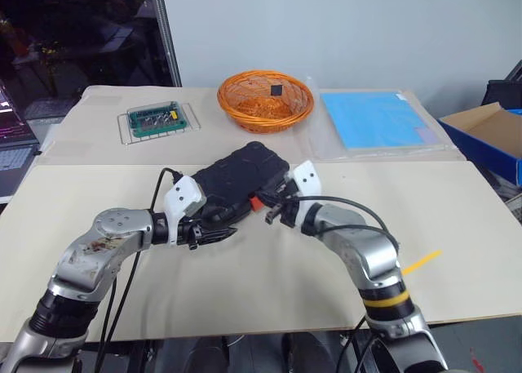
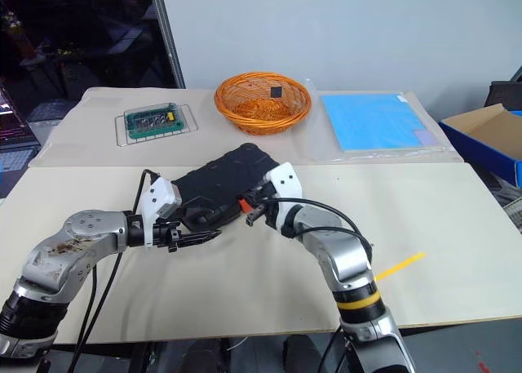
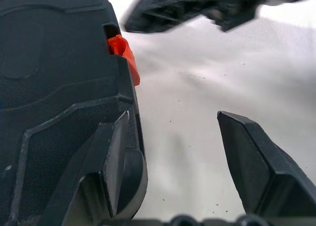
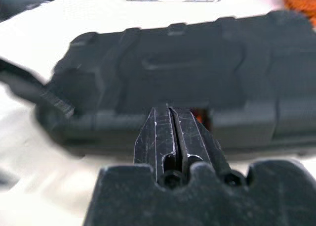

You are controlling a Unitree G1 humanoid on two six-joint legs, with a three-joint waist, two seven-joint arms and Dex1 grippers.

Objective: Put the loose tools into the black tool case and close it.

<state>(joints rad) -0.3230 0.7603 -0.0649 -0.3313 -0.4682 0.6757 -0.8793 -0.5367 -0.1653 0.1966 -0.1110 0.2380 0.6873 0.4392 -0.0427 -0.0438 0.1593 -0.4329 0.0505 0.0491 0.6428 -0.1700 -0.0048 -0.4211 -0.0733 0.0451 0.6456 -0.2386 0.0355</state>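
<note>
Pressing its closed right tool [image 4: 170, 118] against the case's [image 1: 241, 177] latch [image 1: 255, 202], the left tool [image 1: 214, 235] is waiting spread beside the case.

tool case [image 1: 241, 177]: black, orange-red latch [image 1: 256, 202] | basket [image 1: 265, 100]: orange wicker | desk [image 1: 269, 283]: cream | far-right corner mat [image 1: 377, 119]: light blue | far-left tray [image 1: 162, 122]: green board on wire grid | gripper fingers [image 3: 256, 161]: black
</note>
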